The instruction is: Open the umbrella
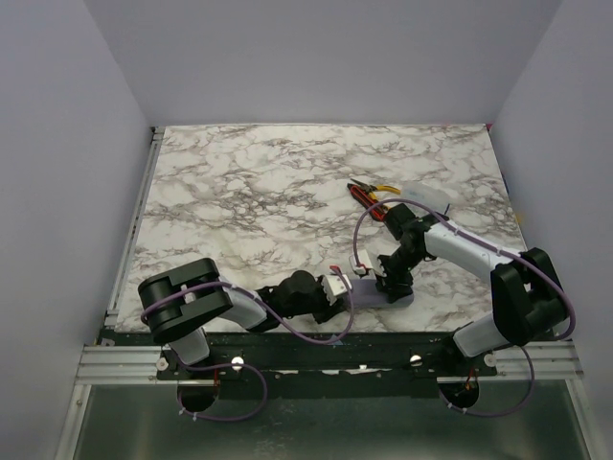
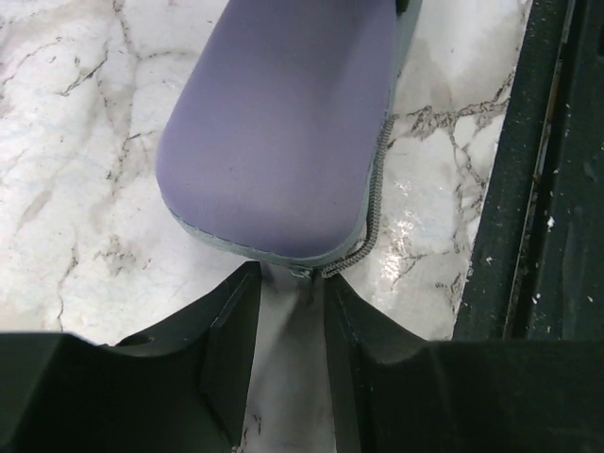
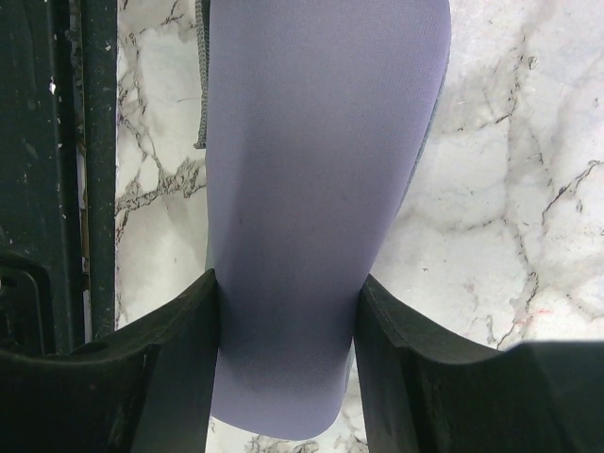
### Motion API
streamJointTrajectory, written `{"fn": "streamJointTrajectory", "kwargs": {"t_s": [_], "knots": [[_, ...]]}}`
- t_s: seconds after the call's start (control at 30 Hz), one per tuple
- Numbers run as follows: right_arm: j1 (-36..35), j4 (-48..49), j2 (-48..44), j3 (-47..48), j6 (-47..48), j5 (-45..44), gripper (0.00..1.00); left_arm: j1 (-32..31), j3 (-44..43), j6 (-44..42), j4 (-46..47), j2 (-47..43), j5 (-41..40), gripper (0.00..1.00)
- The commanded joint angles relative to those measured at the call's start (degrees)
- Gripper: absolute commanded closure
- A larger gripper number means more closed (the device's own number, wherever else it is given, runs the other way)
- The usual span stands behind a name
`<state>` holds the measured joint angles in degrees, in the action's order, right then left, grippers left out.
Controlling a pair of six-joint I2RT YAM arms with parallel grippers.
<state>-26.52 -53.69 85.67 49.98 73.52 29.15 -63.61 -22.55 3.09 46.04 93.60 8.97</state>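
Right wrist view shows the right gripper (image 3: 288, 283) pinching the lavender case (image 3: 321, 142) steady, seemingly so the slightly spread left gripper (image 2: 291, 278) can work its zipper (image 2: 377, 179).

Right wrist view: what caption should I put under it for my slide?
Two black fingers squeeze the lavender case from both sides, marble table behind.

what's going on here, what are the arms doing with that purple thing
The right end effector is clamped across a lavender zippered case lying near the front edge of the marble table. The left end effector sits at the case's zipper end, jaws slightly apart. No umbrella is in view.
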Motion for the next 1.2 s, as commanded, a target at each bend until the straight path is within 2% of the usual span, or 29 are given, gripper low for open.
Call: {"fn": "streamJointTrajectory", "kwargs": {"t_s": [0.0,0.2,0.27,0.33,0.37,0.53,0.87,1.03,1.1,1.17], "knots": [[0.2,0.3,1.8,-2.2,0.3,-1.4,0.55,-0.5,-1.4,-1.8,1.7,1.3,-5.1,0.67],[0.3,0.3,2.8,-1.5,0.2,-1.1,0.55,-0.5,-1.2,-4.6,5.0,0.6,-4.1,0.73],[0.3,0.1,3.0,-1.3,0.4,-1.1,0.55,-0.6,-1.2,-4.6,5.4,0.1,-3.8,0.88],[0.2,-0.2,3.0,-1.4,0.9,-1.2,0.55,-0.6,-1.1,-4.7,5.3,-0.5,-4.2,0.98],[0.3,-0.5,2.9,-1.5,1.4,-1.3,0.55,-0.6,-1.1,-4.9,4.7,-0.7,-4.9,1.0],[0.2,-1.1,1.7,-3.1,4.9,-2.8,0.58,0.4,-0.2,-6.5,4.0,-0.8,-8.3,1.0],[0.2,-1.7,1.6,-3.5,10.9,-3.6,0.59,5.5,-3.4,-4.0,2.1,-1.5,-6.4,1.0],[-0.1,-0.9,0.6,-2.9,17.1,-4.5,0.56,8.4,-5.0,-3.4,0.7,0.1,-4.2,1.0],[-0.1,0.7,0.3,-1.5,17.3,-4.3,0.49,8.7,-4.7,-3.9,1.0,-0.2,-3.0,1.0],[-0.1,2.5,0.3,0.8,14.7,-3.8,0.32,8.7,-3.6,-4.4,1.8,-0.9,-0.6,1.0]]}}
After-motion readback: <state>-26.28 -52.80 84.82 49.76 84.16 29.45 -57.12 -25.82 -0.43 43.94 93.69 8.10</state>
